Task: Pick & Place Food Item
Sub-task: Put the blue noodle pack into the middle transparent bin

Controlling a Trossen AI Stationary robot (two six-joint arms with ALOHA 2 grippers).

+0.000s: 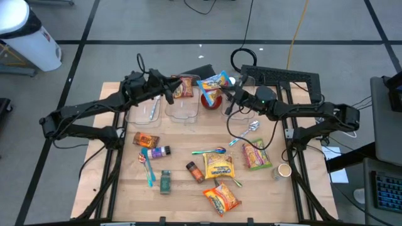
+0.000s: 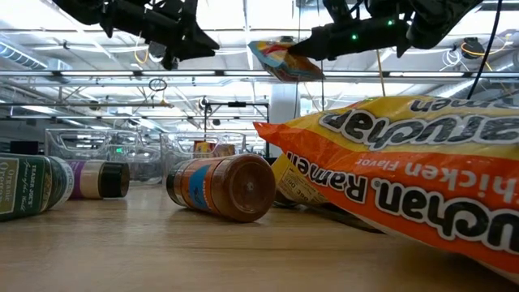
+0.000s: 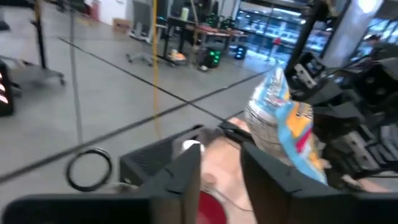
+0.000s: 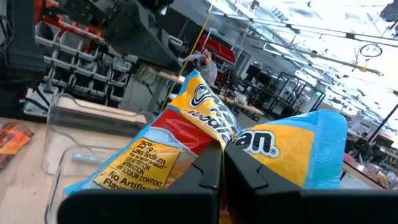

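Ramen packet (image 2: 422, 174) fills my low view, lying on the table (image 1: 182, 188). My right gripper (image 1: 227, 92) is clamped on the blue-and-yellow ramen packet (image 1: 213, 82), held aloft above the clear containers (image 1: 183, 108). My left gripper (image 1: 168, 94) hovers beside it, fingers slightly apart, empty.

Left arm: reaching inward, raised | left claw (image 1: 168, 94): fingers slightly parted, empty | Right arm: reaching inward, raised | right claw (image 1: 227, 94): fingers clamped together
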